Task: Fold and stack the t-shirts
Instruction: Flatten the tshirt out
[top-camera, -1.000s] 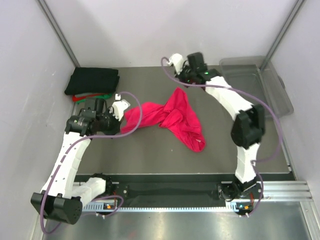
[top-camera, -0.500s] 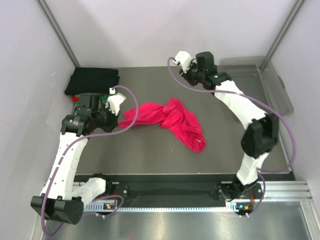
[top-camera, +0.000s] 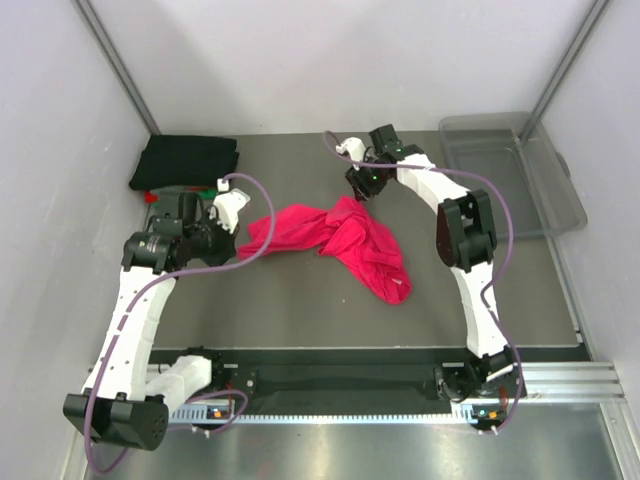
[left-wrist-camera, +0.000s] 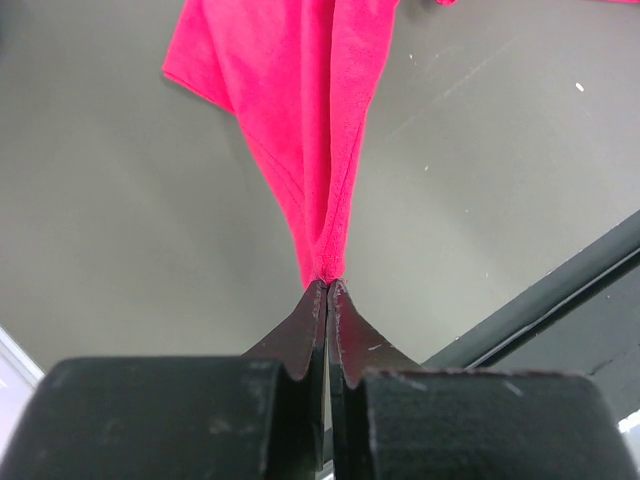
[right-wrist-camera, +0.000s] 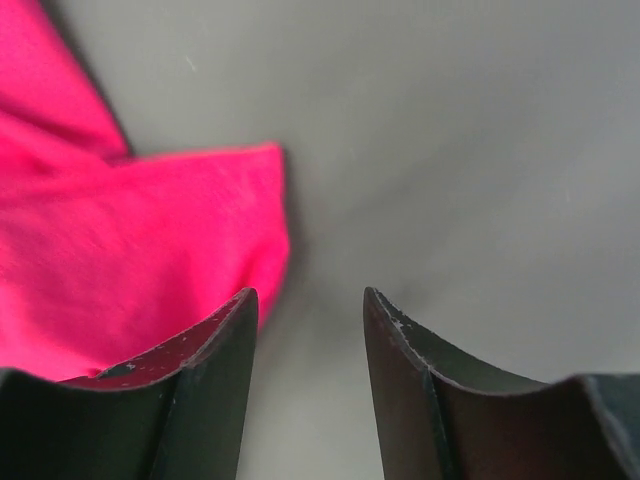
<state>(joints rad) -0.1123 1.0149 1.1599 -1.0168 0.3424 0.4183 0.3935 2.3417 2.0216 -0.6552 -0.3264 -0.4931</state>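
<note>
The bright pinkish-red cotton t-shirt (top-camera: 340, 240) is lying crumpled in the middle of the dark grey tabletop (top-camera: 300, 310). One end is trailing out to the left.

The left hand (left-wrist-camera: 328, 300) is clenching that end, and only a thin pinch of cloth is sitting at the very tips of its fingers. The right hand (right-wrist-camera: 310, 305) is hanging released with its jaws parted and nothing between them. It is hovering over bare tabletop just beside the shirt's far edge.

To my eye, two things are threatening the job. The left pinch is looking so slight that a firm tug to spread the shirt could be pulling the fabric free. The right hand is sitting beside the cloth, not over it, so it may be closing on nothing. If it reaches into the bunched heap instead, it may be catching several layers and leaving the shirt twisted.

At the back left, a folded black t-shirt (top-camera: 185, 160) is resting on top of red and green ones (top-camera: 170, 193), well apart from the loose shirt.

The clear plastic bin (top-camera: 500, 119) at the back right is standing with nothing visible inside it.
</note>
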